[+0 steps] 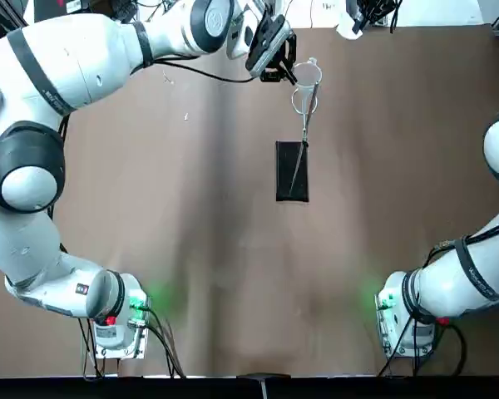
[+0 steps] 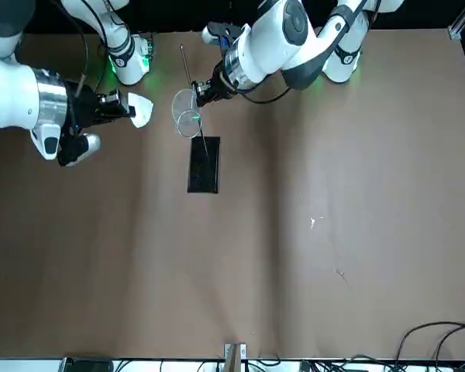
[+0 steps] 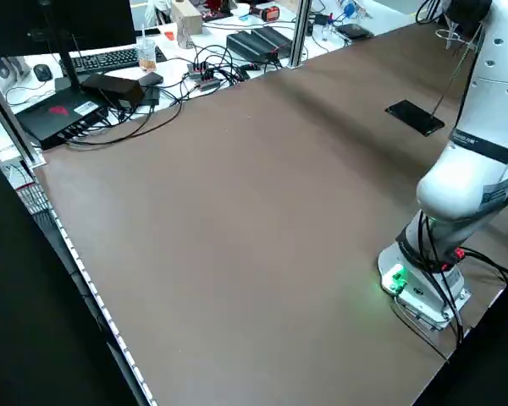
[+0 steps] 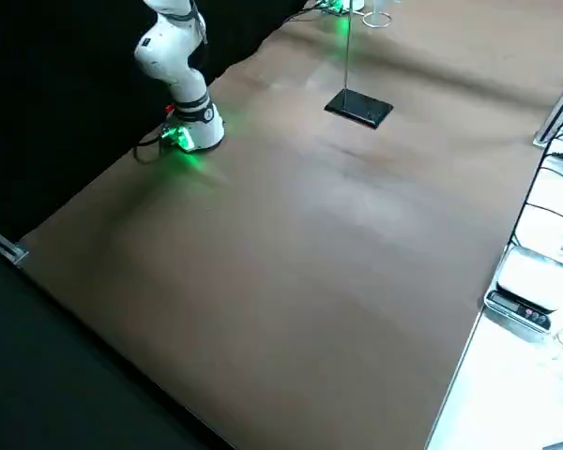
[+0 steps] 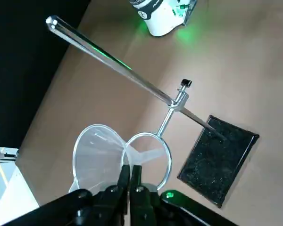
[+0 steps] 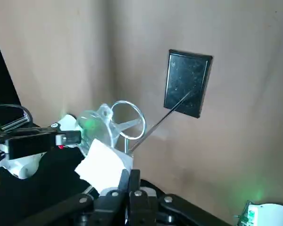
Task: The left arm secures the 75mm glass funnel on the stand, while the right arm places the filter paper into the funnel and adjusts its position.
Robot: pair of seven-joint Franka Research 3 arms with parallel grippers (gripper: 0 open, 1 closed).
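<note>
The stand (image 1: 291,170) is placed near the middle of the brown table (image 1: 233,274), toward its far side. Its black base plate lies flat, and the thin rod rises from it with the round wire ring (image 5: 148,157) clamped to the rod.

The left gripper (image 5: 130,176) is held high beside the ring. Its fingers (image 5: 137,174) are pressed together on the rim of the 75mm glass funnel (image 5: 96,153). The funnel is seen just beside the ring, and its edge overlaps the ring in the left wrist view; it is not seated in the ring. In the front view the funnel (image 2: 187,108) appears as a clear circle next to the rod, with the left gripper (image 2: 204,94) at its side.

The right gripper (image 6: 130,181) is kept to the robot's right of the stand, apart from it. Its fingers are closed on the filter paper (image 6: 101,165), a white folded piece. In the front view the paper (image 2: 140,111) is seen at the tip of the right gripper (image 2: 124,108), well short of the funnel.
</note>
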